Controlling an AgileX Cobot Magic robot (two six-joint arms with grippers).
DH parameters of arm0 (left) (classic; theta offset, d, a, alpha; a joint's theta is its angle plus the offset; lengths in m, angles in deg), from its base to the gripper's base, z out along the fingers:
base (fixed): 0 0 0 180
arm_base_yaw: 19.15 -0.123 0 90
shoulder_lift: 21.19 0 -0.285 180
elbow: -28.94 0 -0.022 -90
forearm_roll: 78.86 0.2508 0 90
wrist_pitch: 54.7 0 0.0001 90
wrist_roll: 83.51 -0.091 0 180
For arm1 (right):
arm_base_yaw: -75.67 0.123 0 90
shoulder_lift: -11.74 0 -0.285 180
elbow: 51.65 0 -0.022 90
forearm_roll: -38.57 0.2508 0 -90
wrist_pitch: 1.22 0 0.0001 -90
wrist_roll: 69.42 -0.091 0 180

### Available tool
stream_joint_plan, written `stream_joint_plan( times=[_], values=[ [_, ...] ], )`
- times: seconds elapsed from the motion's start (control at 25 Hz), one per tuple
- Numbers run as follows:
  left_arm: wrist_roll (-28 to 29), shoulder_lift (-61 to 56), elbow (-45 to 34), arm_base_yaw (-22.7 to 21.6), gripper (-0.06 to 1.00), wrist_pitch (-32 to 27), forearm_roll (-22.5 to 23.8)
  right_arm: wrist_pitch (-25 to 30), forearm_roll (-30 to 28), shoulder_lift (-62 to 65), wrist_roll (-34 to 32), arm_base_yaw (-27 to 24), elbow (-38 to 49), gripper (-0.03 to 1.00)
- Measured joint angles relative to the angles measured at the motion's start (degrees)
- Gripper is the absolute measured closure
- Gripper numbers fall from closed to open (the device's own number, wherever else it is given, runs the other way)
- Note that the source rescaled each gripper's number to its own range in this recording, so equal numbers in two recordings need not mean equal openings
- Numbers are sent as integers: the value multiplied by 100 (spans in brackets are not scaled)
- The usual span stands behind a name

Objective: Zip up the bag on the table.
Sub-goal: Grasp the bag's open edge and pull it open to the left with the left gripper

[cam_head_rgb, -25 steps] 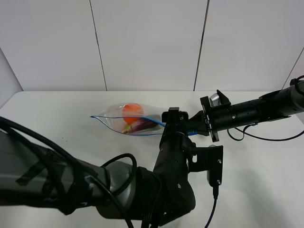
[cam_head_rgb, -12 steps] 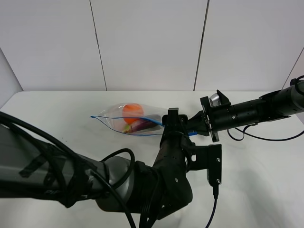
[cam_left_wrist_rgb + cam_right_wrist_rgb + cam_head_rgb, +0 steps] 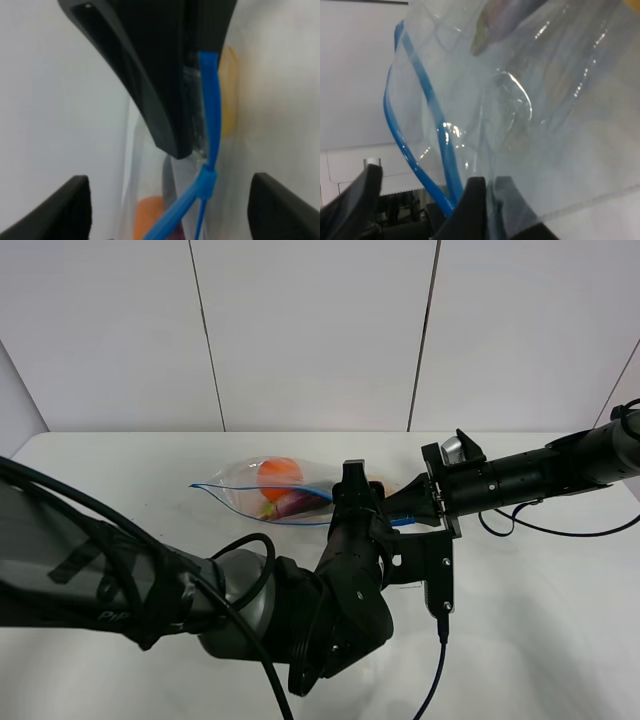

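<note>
A white table (image 3: 110,510) with a rounded left corner is spread across the exterior high view. Pale wall panels (image 3: 310,330), divided by dark seams, are set behind it. The foreground is filled from the left by the dark bulk of the left arm (image 3: 200,620).

The bag (image 3: 245,480) is laid on the table a little left of centre, near the far edge, with its length running left to right. Its blue zipper strip (image 3: 210,486) is seen as two lines that are joined in a point at the left end and spread apart along the middle, so the mouth is seen to be open there. Inside the clear plastic an orange (image 3: 279,472) is seen toward the back, and a purple eggplant (image 3: 302,503) is laid in front of it. A yellow pear (image 3: 229,90) is made out in the left wrist view, close to the clamped end.

The left gripper (image 3: 354,483) is held at the bag's right end. Its fingers (image 3: 75,205) are spread wide, and the strip is passed between them, apart from both. There the two blue lines are joined into one, which is led on into the right gripper (image 3: 418,504). That gripper's jaws are pressed together on the strip and plastic, as shown in both wrist views. The right arm (image 3: 540,475) is stretched in from the right edge, and a black cable (image 3: 560,530) is looped on the table beneath it.
</note>
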Motion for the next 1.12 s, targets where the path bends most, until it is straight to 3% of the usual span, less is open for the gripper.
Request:
stream_joint_plan(
  times=[0.56,0.92,1.12],
  values=[
    [-75,0,0,0,34,221,0,0,0,0,5,0,0,97],
    [-77,0,0,-42,54,341,2,0,0,0,5,0,0,97],
    [-212,0,0,-148,57,440,2,0,0,0,5,0,0,97]
  ],
)
